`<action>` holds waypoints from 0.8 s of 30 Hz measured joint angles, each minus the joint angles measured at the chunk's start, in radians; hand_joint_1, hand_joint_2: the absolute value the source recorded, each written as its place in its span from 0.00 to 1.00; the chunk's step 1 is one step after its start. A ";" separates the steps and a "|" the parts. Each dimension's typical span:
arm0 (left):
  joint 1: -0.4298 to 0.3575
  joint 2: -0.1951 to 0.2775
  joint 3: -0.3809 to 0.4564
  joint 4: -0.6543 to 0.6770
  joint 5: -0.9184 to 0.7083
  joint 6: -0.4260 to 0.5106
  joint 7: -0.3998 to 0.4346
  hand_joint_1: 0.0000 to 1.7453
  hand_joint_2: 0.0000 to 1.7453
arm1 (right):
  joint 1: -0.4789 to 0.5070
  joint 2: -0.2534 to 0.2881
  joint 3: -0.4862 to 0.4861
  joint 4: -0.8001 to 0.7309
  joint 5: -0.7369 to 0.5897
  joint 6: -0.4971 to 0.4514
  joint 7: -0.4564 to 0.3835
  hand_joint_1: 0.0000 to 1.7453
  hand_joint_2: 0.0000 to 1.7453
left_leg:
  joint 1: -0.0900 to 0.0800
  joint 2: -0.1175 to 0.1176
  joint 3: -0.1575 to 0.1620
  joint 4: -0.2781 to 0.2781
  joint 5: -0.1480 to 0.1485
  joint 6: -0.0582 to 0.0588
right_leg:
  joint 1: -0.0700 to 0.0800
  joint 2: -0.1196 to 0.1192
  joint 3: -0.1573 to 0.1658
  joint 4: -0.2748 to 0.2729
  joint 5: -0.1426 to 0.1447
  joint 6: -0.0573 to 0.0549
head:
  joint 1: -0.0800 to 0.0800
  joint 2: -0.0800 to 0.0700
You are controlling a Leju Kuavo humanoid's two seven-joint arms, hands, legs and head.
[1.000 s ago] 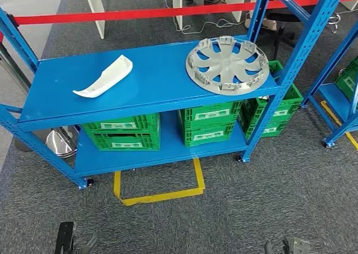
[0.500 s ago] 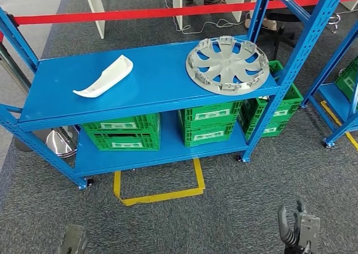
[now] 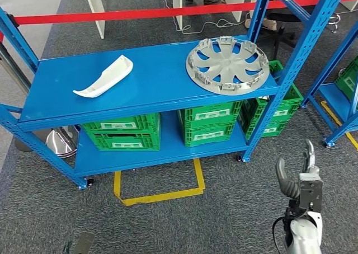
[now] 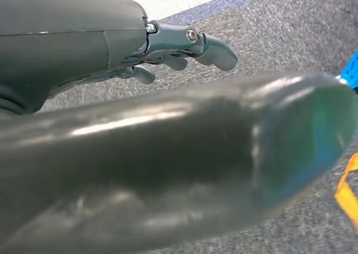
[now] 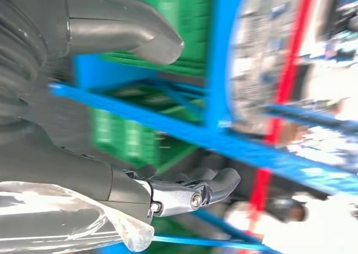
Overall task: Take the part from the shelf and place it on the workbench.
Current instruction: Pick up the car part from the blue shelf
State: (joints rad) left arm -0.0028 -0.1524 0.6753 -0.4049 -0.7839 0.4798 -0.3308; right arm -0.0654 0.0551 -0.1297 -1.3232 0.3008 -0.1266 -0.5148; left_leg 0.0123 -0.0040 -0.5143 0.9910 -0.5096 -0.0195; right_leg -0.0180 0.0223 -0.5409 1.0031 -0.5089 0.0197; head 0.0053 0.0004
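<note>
A blue shelf [image 3: 156,92] stands ahead with two parts on its upper board. A white curved trim piece [image 3: 104,76] lies on the left half. A grey wheel cover [image 3: 227,64] lies flat on the right half and appears blurred in the right wrist view [image 5: 257,58]. My right hand [image 3: 297,178] is raised over the carpet at the lower right, short of the shelf, its fingers [image 5: 190,192] and thumb [image 5: 126,30] apart and holding nothing. My left hand [image 4: 126,153] hangs low over the carpet with fingers [image 4: 190,41] stretched out and empty; a bit of it [image 3: 81,244] shows at the bottom edge.
Green crates [image 3: 122,132] sit on the lower board, with more [image 3: 274,111] behind the right post. A yellow floor outline [image 3: 160,195] marks the carpet before the shelf. A second blue rack [image 3: 338,97] stands right, a red barrier tape [image 3: 126,14] runs behind, and a chrome base [image 3: 61,141] sits left.
My right hand has risen from the bottom edge to well above it at the lower right. My left hand has sunk toward the bottom edge. The parts have not moved.
</note>
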 joint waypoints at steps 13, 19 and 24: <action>-0.034 0.007 0.074 0.083 -0.161 -0.018 0.003 0.00 0.00 | -0.231 -0.138 0.288 -0.144 0.047 0.015 0.074 0.00 1.00 | 0.000 0.000 -0.001 0.000 0.001 0.001 | 0.000 -0.001 -0.001 0.000 0.001 0.001 | 0.000 0.000; -0.053 0.009 0.094 0.111 -0.220 -0.039 -0.009 0.00 0.00 | -0.369 -0.198 0.432 -0.158 0.105 0.051 0.126 0.00 1.00 | -0.001 0.000 -0.002 0.001 0.002 0.002 | -0.001 -0.001 -0.001 0.000 0.001 0.001 | 0.000 0.000; -0.062 0.009 0.100 0.125 -0.251 -0.057 -0.008 0.00 0.00 | -0.477 -0.215 0.554 -0.133 0.179 0.081 0.176 0.00 1.00 | -0.001 0.000 -0.002 0.001 0.002 0.002 | -0.001 -0.001 -0.001 0.000 0.001 0.001 | 0.000 0.000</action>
State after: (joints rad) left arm -0.0645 -0.1431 0.7749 -0.2794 -1.0346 0.4231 -0.3390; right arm -0.5423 -0.1596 0.4240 -1.4563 0.4798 -0.0461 -0.3392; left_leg 0.0116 -0.0045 -0.5163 0.9916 -0.5076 -0.0179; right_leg -0.0186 0.0209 -0.5423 1.0035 -0.5075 0.0207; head 0.0052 0.0004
